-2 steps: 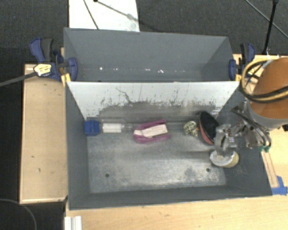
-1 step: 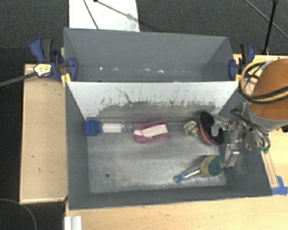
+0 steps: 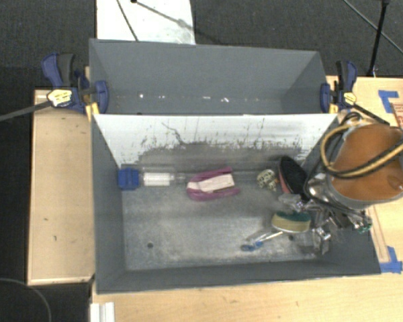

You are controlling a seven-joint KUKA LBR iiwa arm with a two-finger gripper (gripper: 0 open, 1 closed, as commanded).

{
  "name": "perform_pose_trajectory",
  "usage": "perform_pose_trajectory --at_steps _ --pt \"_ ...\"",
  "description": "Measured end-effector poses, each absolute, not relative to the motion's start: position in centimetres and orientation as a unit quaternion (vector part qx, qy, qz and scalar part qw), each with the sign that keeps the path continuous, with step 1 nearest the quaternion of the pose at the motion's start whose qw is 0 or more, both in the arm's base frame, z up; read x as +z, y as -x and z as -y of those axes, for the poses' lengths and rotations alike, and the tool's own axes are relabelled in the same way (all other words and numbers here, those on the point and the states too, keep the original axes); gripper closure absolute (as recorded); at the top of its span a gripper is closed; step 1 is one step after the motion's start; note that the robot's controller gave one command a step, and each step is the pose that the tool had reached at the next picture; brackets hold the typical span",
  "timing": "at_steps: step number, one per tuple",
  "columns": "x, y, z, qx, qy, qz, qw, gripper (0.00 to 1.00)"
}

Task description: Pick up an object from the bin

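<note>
- Gripper (image 3: 317, 232): near-right corner of bin (image 3: 188, 247), under orange wrist cover (image 3: 366, 170); grip state cannot be told.
- Cream-and-green disc (image 3: 287, 223): just left of it, contact unclear.
- Black object (image 3: 294, 173): behind, partly hidden.

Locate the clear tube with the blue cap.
In the camera view, the clear tube with the blue cap lies at the back left of the bin, by the far wall, left of the pink packet.
</note>
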State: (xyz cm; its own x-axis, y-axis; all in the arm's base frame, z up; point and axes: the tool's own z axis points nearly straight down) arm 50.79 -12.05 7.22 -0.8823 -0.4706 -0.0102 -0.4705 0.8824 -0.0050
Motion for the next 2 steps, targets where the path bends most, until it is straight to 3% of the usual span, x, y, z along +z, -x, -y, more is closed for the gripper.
perform_pose_trajectory --at_steps 1,2 --pt "7.3 -50.7 12.2 -0.002 0.242 -0.97 0.003 1.0" --pt "21.3 -51.5 12.4 -0.002 0.243 -0.97 0.004 1.0"
